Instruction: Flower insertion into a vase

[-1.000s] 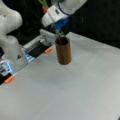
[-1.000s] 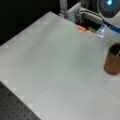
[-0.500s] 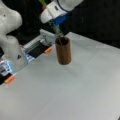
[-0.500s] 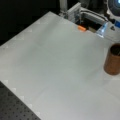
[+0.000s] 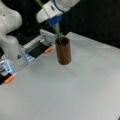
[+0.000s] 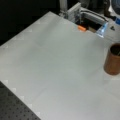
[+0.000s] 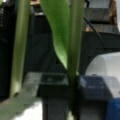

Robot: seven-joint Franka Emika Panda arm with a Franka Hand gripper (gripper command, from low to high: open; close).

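The dark brown vase (image 5: 63, 51) stands upright on the white table, and it also shows at a front view's right edge (image 6: 113, 60). My gripper (image 5: 56, 24) hangs just above and behind its mouth, shut on a green flower stem (image 5: 58, 32). The stem slants down and its lower end reaches into the vase opening. In the wrist view the stem (image 7: 75, 37) and a broad leaf (image 7: 58, 30) rise between the dark fingers (image 7: 52, 85), with a second green stalk (image 7: 19, 40) at the left. The blossom is out of view.
The white robot base (image 5: 10, 37) stands at a front view's left, beside a metal rail with orange tabs (image 5: 48, 50) and blue lights. The same rail with its orange tab (image 6: 81, 28) runs along a front view's top. A black perforated board (image 6: 15, 107) borders the table (image 6: 55, 62).
Hardly anything differs. The gripper with the stem stays over the vase mouth, shifting only slightly. The vase has not moved.
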